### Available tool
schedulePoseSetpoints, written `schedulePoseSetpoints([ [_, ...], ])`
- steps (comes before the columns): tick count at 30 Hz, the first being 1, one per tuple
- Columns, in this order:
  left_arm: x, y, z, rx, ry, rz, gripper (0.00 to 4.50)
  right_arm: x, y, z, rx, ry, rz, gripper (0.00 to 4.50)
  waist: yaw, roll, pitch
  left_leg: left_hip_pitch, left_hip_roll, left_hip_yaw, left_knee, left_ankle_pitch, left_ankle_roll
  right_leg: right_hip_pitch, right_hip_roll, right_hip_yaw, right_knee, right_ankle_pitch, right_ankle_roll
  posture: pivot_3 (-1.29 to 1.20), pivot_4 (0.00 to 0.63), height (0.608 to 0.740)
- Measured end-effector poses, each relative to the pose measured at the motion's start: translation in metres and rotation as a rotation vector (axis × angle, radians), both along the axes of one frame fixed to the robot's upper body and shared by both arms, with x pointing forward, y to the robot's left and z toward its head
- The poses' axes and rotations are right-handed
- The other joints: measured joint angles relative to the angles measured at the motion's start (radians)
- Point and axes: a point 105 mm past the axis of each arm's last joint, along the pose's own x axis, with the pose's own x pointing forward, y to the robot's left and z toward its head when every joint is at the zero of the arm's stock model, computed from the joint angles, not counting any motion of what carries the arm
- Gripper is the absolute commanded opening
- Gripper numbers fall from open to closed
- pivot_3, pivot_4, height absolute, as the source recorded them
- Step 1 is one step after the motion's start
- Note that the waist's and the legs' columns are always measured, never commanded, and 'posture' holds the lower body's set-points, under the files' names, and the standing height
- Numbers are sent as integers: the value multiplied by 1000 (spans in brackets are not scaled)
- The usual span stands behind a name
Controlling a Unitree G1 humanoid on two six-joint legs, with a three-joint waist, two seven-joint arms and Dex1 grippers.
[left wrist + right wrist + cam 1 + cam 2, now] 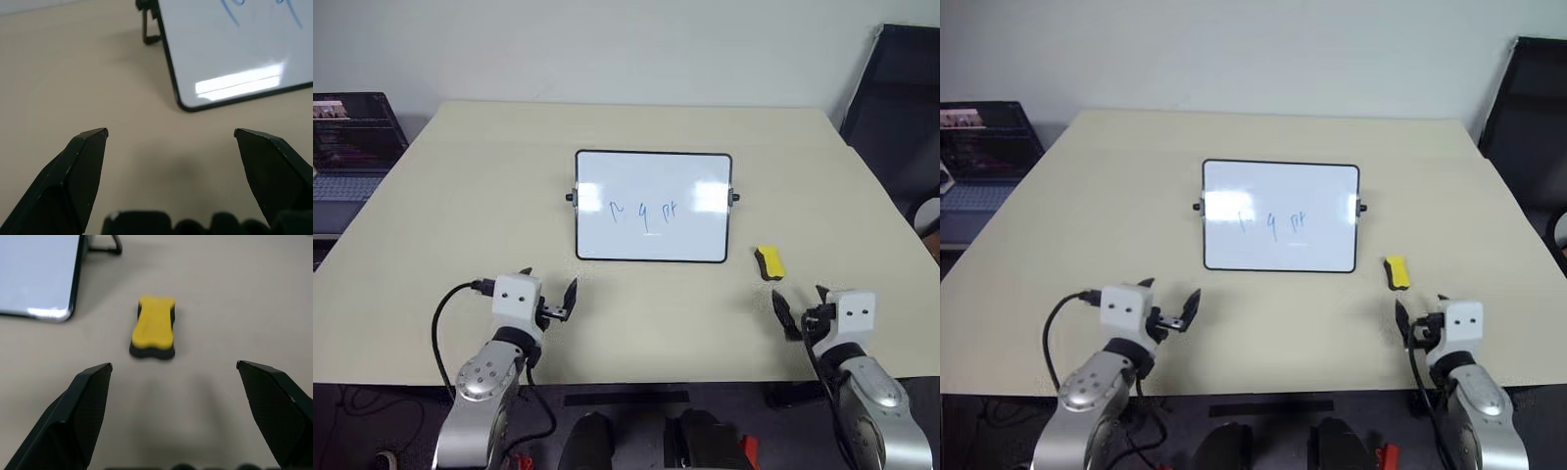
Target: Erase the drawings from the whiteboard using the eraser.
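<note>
Here, the eraser (769, 262) is seen lying right of the whiteboard (653, 207); both the left gripper (551, 295) and the right gripper (800, 308) are spread wide and empty.

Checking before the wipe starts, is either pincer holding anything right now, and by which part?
Nothing is held. Both the left pincer and the right pincer are open, and the eraser lies untouched on the table.

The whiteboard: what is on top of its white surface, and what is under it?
On the whiteboard are three small blue drawings in a row and bright reflections of light. Under it lies the beige table; the part that the board covers cannot be seen.
</note>
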Motion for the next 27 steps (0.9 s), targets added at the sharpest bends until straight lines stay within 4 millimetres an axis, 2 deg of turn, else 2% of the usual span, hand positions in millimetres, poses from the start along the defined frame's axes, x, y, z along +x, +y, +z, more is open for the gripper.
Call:
schedulePoseSetpoints([
  [7, -1, -3, -1, -6, 10, -7, 4500, -6, 4, 5, -28, 4, 39, 4465, 0, 2, -2, 0, 0, 0, 2, 0, 0, 1, 0, 0, 0, 1, 2, 0, 150, 740],
  [14, -9, -15, 6, 13, -2, -69, 4500, -16, 14, 20, -11, -24, 85, 4465, -1, 2, -2, 0, 1, 0, 3, 0, 0, 1, 0, 0, 0, 1, 1, 0, 150, 740],
  [20, -14, -24, 17, -23, 17, -231, 4500, -13, 30, 27, 45, -47, 82, 4465, 0, 3, -2, 0, 1, 0, 3, 0, 0, 0, -2, 0, 0, -2, -3, 0, 150, 740],
  [22, -9, -35, 29, 7, 20, -366, 4500, -11, 30, 31, 85, -31, 74, 4465, 2, 3, -2, -1, 0, 0, 4, 0, 0, 1, -2, -1, 0, -2, -3, 0, 150, 740],
  [25, 2, -49, 59, 61, -48, -529, 4500, -6, 30, 47, 108, -54, 62, 4465, 3, 3, -2, 0, -1, 0, 5, 0, 0, 3, -2, -2, 0, -2, -4, 0, 150, 740],
  [27, 6, -61, 67, 74, -62, -627, 4500, -1, 30, 57, 118, -72, 49, 4465, 1, 3, -2, 1, -1, 0, 5, 0, 0, 4, 0, -2, -1, -2, -3, 0, 150, 740],
])
